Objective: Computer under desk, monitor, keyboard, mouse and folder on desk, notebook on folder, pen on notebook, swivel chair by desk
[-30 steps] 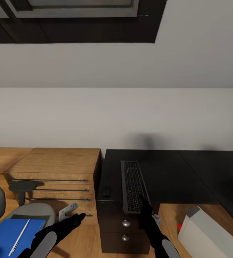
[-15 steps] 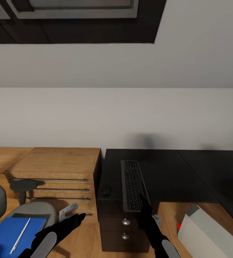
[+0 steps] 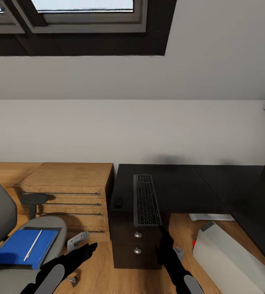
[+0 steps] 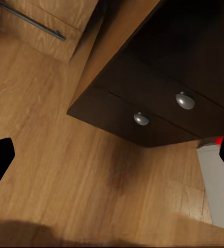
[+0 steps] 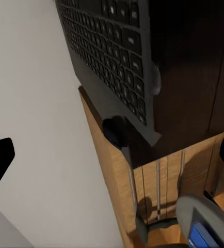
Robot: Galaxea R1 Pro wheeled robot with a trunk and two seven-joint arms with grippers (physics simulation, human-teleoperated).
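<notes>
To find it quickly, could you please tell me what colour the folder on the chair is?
The folder is blue; it shows best in the head view.

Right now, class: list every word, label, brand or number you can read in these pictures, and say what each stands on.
No text can be read anywhere.
Keyboard: the key legends are too small and blurred to read.
Blue folder on the chair: plain cover, no writing visible.
Desk drawers: knobs, no labels.
</notes>
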